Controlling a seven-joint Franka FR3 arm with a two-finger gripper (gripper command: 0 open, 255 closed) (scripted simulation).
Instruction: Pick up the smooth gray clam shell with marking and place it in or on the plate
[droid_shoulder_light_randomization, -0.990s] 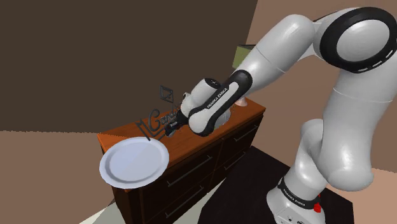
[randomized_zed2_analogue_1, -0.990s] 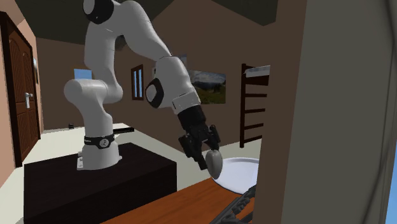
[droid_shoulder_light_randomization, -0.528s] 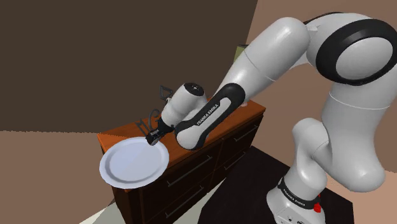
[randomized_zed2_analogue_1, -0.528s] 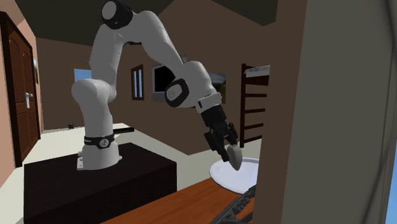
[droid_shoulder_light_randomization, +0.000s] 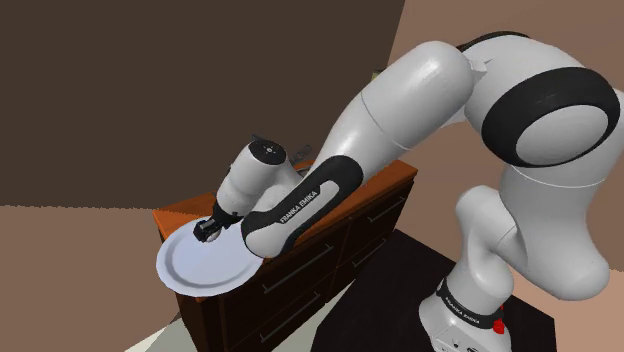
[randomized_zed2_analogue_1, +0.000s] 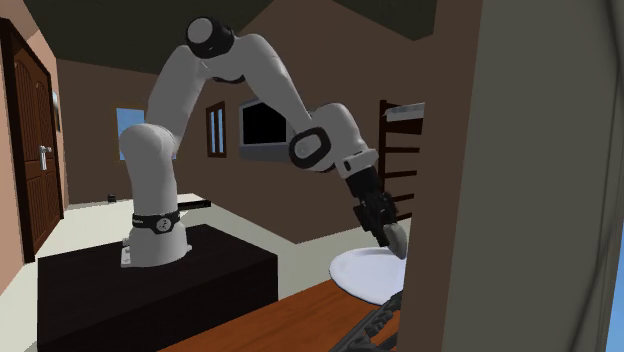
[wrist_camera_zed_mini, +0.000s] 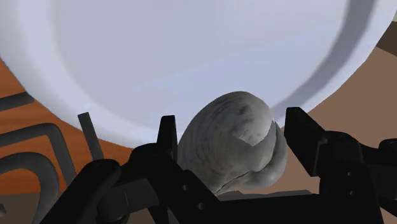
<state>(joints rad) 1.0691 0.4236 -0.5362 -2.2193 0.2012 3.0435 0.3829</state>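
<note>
In the wrist view the white plate (wrist_camera_zed_mini: 191, 57) runs past the picture's edges, and the grey clam shell's (wrist_camera_zed_mini: 232, 143) lower part is hidden behind the gripper's (wrist_camera_zed_mini: 233, 124) black body. In the second exterior view a grey wall (randomized_zed2_analogue_1: 520, 200) covers the plate's right rim. A dark wire object (randomized_zed2_analogue_1: 375, 325) there is cut by the bottom edge, with too little showing to name it. In the shoulder view the arm (droid_shoulder_light_randomization: 300, 190) hides part of the plate's rim.

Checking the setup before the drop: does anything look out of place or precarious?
Yes: the white plate hangs well past the front corner of the brown dresser, so it looks poorly supported. The gripper holds the grey clam shell over it; nothing looks spilled or broken.
</note>
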